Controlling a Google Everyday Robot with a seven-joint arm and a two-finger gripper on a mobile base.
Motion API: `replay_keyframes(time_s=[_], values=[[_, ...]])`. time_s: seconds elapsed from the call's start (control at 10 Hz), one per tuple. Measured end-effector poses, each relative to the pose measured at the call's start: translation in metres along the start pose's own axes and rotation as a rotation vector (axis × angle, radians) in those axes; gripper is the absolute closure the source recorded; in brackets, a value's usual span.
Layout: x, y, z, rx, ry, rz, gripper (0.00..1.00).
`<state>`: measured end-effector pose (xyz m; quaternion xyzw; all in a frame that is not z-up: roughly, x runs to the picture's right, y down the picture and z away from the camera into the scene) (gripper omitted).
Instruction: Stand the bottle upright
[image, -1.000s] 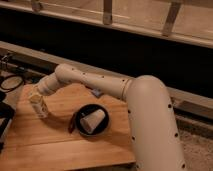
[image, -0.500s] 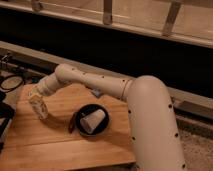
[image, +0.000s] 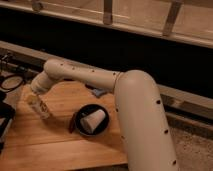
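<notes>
The bottle (image: 41, 107) is small, slim and pale yellowish. It shows slanted over the left part of the wooden table (image: 55, 145), its upper end toward the arm's tip. My gripper (image: 36, 93) is at the end of the long cream arm, right at the bottle's upper end, near the table's left side. The arm's end covers the contact, so I cannot tell whether the bottle lies on the wood or is lifted.
A black round bowl (image: 79, 125) with a white tapered cup (image: 93, 121) lying in it sits right of the bottle. A small blue object (image: 99, 93) lies behind the bowl under the arm. Dark equipment (image: 6, 114) stands at the left edge.
</notes>
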<state>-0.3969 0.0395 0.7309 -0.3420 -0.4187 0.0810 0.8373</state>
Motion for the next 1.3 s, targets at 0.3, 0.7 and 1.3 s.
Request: replay_keyframes(time_s=[0.3,0.7,1.3], values=[[0.007,-0.003,-0.003,0.009,-0.015,0.023,0.51],[0.020,-0.007,-0.013,0.024,-0.088,0.052,0.20],[0.018,-0.004,-0.009,0.018,-0.090,0.046,0.20]])
